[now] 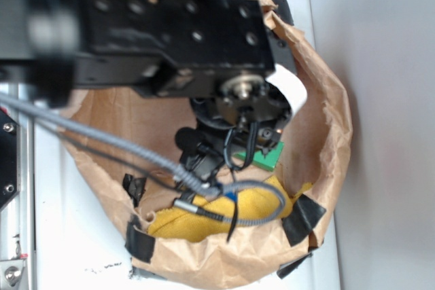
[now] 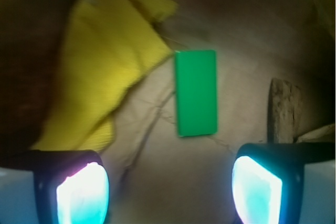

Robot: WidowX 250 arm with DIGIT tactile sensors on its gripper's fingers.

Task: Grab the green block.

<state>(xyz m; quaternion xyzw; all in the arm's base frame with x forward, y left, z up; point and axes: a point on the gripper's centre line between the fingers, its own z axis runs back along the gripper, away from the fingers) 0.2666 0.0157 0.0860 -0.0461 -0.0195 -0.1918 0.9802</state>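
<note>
Crumpled brown paper, taped into a walled nest (image 1: 326,86) on the white bench, keeps the small flat green block (image 2: 196,93) lying bare beside the yellow cloth (image 2: 105,72), so the empty, wide-open claw (image 2: 168,187) hovers above it, unobstructed.

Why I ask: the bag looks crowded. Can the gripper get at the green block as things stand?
Probably yes. The gripper is open above the green block, which lies flat and uncovered on the paper. The yellow cloth touches only its corner, and the wood piece lies apart.
</note>
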